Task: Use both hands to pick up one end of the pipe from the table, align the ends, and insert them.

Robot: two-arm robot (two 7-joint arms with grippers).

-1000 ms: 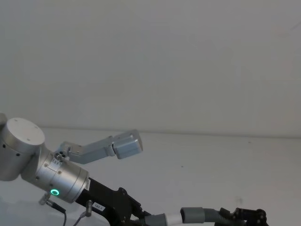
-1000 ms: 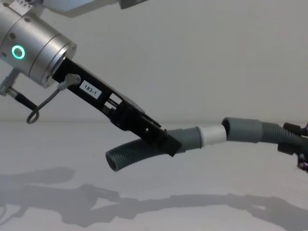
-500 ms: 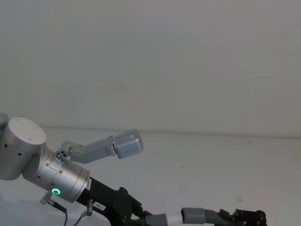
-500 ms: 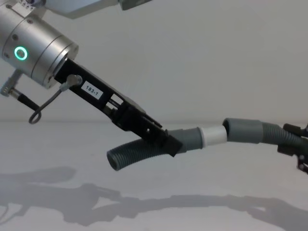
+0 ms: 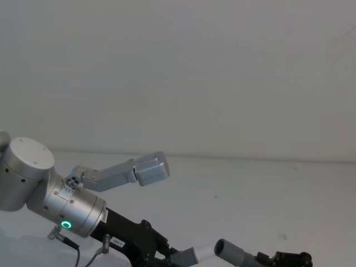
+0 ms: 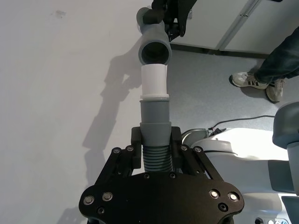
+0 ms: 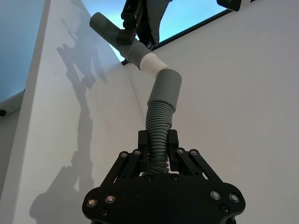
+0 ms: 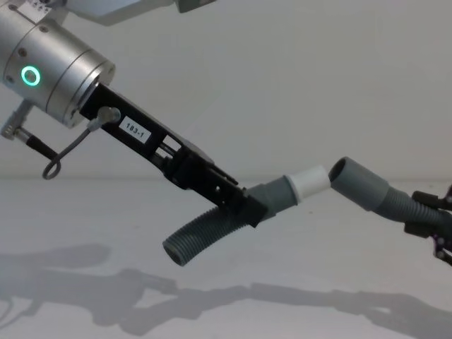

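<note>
Pipe ends meet in the air above the table

Head view: left gripper (image 5: 167, 257), black on a silver wrist with a green ring light, holds one pipe piece (image 5: 183, 257) low in the view. Its white tip (image 5: 203, 252) is just beside the hollow cuff (image 5: 232, 251) of the other piece; the right gripper (image 5: 286, 258) is at the lower edge.

Left wrist view: the jaws are clamped on the corrugated part; the smooth grey cuff (image 6: 154, 114) with its narrower white tip reaches the dark round mouth of the wider cuff (image 6: 155, 46).

Right wrist view: the right gripper (image 7: 158, 151) grips the second corrugated hose (image 7: 159, 123), and its wide cuff bends toward the white tip.

Chest view: both pieces hang above the white table (image 8: 85, 226), the two meeting at an angle, tip touching the rim of the cuff; the left piece's free ribbed end points downward
</note>
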